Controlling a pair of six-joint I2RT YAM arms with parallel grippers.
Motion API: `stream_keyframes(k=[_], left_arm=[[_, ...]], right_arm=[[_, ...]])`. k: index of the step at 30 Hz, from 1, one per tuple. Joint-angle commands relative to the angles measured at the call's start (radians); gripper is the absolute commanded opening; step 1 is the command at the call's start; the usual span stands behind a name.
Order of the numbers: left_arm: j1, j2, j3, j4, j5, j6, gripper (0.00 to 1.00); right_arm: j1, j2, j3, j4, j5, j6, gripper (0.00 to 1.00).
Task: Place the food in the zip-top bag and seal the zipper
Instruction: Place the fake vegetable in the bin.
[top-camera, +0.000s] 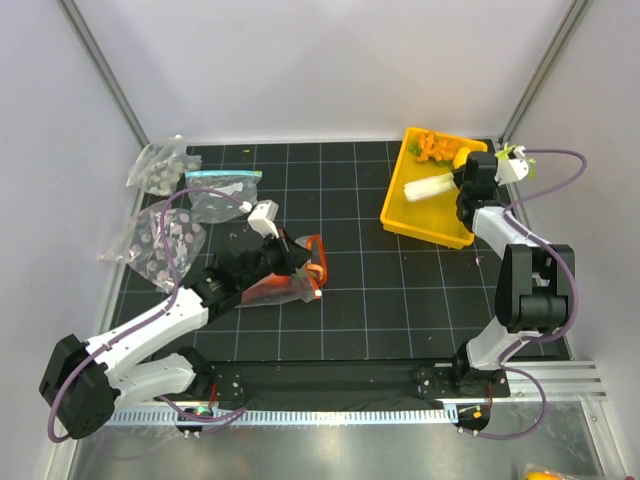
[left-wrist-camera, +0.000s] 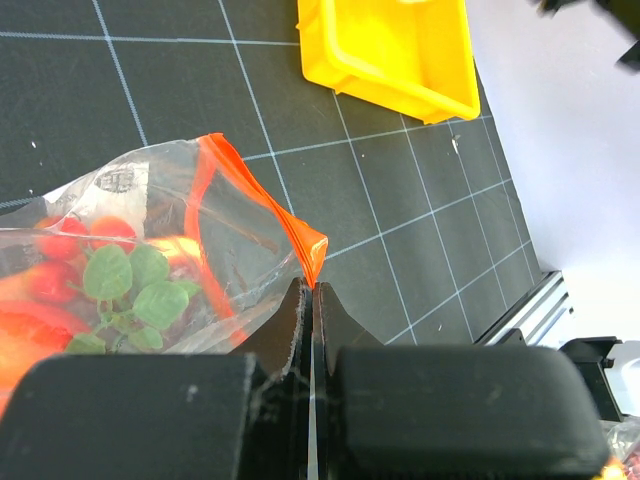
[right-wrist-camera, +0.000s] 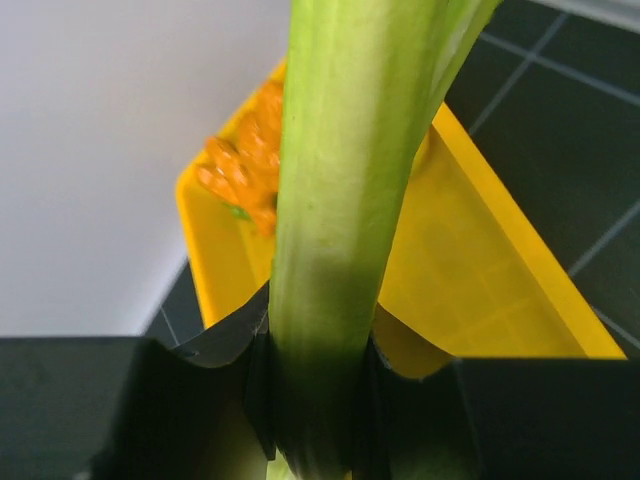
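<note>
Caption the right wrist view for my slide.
Right gripper clamps a pale green stalk over a yellow tray with orange pieces.

One orange-zip bag (left-wrist-camera: 160, 200), three other bags (top-camera: 222, 195), one tray (top-camera: 428, 212), two arms (top-camera: 150, 330)

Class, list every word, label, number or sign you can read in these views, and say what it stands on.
No text is readable.
Small grey printed mark on the zip-top bag, left wrist view: too blurred to read.
Yellow tray: no lettering visible.
</note>
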Motion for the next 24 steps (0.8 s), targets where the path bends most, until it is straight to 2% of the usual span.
stream_keyframes(k=[1, 2, 3, 5, 8, 11, 13, 14, 19, 21, 22, 24], left_arm=[[0.004, -0.017, 0.002, 0.057, 0.011, -0.007, 0.0], [0.002, -0.02, 0.002, 0.057, 0.011, -0.007, 0.0], [0.004, -0.023, 0.002, 0.054, 0.011, -0.006, 0.0], [0.004, -0.03, 0.0, 0.051, 0.002, -0.003, 0.0], [0.004, -0.04, -0.004, 0.046, -0.024, 0.008, 0.0], [0.002, -0.046, -0.004, 0.045, -0.032, 0.013, 0.0], [0.004, -0.048, -0.003, 0.043, -0.03, 0.013, 0.0], [0.004, -0.049, -0.003, 0.043, -0.03, 0.014, 0.0], [0.004, -0.057, -0.006, 0.037, -0.039, 0.02, 0.01], [0.004, -0.059, -0.004, 0.037, -0.044, 0.023, 0.0], [0.004, -0.056, -0.004, 0.036, -0.044, 0.025, 0.0], [0.004, -0.054, -0.003, 0.034, -0.044, 0.026, 0.0]], right_arm=[[-0.002, -0.038, -0.053, 0.054, -0.053, -0.016, 0.27], [0.0, -0.03, -0.058, 0.054, -0.087, -0.028, 0.56], [0.0, -0.026, -0.052, 0.046, -0.116, -0.032, 0.69], [0.0, -0.026, -0.03, -0.043, -0.144, -0.031, 0.87], [0.0, -0.074, -0.03, -0.098, -0.144, -0.04, 0.93], [0.003, -0.157, -0.082, -0.091, -0.232, -0.039, 0.95], [0.035, -0.196, -0.118, -0.071, -0.288, -0.049, 0.92], [0.073, -0.229, -0.124, -0.072, -0.299, -0.063, 0.89], [0.35, -0.312, -0.162, -0.132, -0.264, -0.166, 0.88], [0.407, -0.354, -0.222, -0.114, -0.29, -0.163, 0.82], [0.462, -0.368, -0.248, -0.073, -0.332, -0.166, 0.74], [0.507, -0.411, -0.326, -0.034, -0.348, -0.155, 0.7]])
